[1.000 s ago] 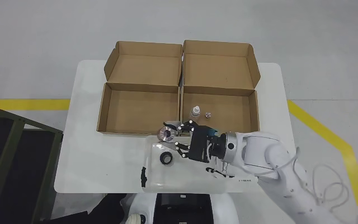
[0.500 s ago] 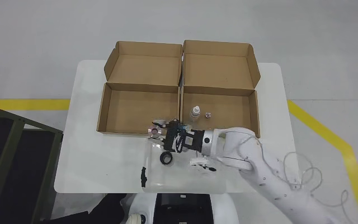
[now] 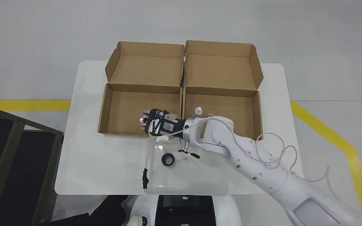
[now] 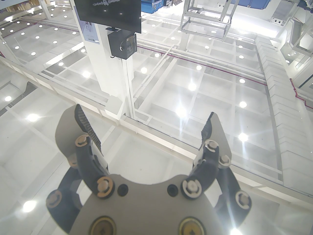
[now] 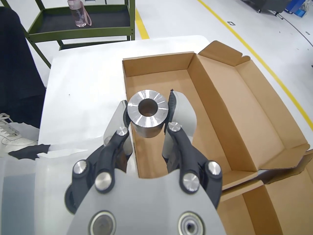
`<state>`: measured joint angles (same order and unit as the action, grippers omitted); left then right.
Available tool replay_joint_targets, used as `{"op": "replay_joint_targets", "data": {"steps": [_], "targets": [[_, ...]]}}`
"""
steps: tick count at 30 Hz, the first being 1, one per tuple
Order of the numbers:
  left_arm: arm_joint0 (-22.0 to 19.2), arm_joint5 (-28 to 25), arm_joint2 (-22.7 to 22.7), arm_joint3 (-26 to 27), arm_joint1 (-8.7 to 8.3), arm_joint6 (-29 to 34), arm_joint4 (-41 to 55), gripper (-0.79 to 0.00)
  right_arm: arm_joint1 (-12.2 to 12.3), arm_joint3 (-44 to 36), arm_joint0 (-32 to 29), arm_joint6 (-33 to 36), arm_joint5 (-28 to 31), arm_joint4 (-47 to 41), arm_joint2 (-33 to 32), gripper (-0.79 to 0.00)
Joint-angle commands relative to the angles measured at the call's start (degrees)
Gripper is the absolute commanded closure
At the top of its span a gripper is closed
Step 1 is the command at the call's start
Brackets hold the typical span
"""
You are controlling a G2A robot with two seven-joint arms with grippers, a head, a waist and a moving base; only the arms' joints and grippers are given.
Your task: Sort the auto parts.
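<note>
Top view: we see the right gripper [image 3: 151, 124] reaching across to the left cardboard box [image 3: 113, 113], over its floor close to the front wall.
Right gripper fingers: closed part-way, one on each side of a metal cylinder [image 5: 148, 116], gripping its round wall.
Metal cylinder: short and shiny, with a bore through its middle; its flat end faces the wrist camera, and it hangs over the left cardboard box just inside the near wall. It is well clear of the box floor.
Left gripper [image 4: 144, 121]: pointed up at the ceiling [image 4: 195, 74], fingers spread wide, nothing between them.
Right cardboard box [image 3: 249, 113]: lid open, side by side with the left one and touching it; a small white part [image 3: 197, 112] stands near its front left corner.
Clear tray [image 3: 148, 169]: at the table's near edge, just in front of the boxes, with a black ring [image 3: 168, 160] lying in it.
Table [image 3: 85, 147]: white, carrying both boxes and the tray.
</note>
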<state>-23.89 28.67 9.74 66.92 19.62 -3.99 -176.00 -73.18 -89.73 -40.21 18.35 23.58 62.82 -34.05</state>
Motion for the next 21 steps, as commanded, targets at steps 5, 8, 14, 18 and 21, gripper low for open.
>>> {"op": "replay_joint_targets", "data": {"steps": [5, 8, 14, 18, 21], "targets": [[0.0, 0.0, 0.0, 0.0, 0.0, 0.0, 0.0, -0.785, -2.91, 7.47, 3.85, 0.93, -2.07, 1.02, 3.2, 0.0], [0.0, 0.0, 0.0, 0.0, 0.0, 0.0, 0.0, -0.785, -4.47, 11.33, 5.21, 1.23, -3.26, 0.52, 4.49, 0.0], [0.0, 0.0, 0.0, 0.0, 0.0, 0.0, 0.0, -0.785, -7.09, 17.07, 7.18, 2.79, -3.25, 0.29, 6.68, 0.0], [0.0, 0.0, 0.0, 0.0, 0.0, 0.0, 0.0, -0.785, -8.62, 20.02, 7.86, 3.78, -2.97, 0.18, 7.78, 0.0], [0.0, 0.0, 0.0, 0.0, 0.0, 0.0, 0.0, -0.785, -9.59, 21.71, 8.26, 4.25, -2.67, -0.03, 8.14, 0.0]]}}
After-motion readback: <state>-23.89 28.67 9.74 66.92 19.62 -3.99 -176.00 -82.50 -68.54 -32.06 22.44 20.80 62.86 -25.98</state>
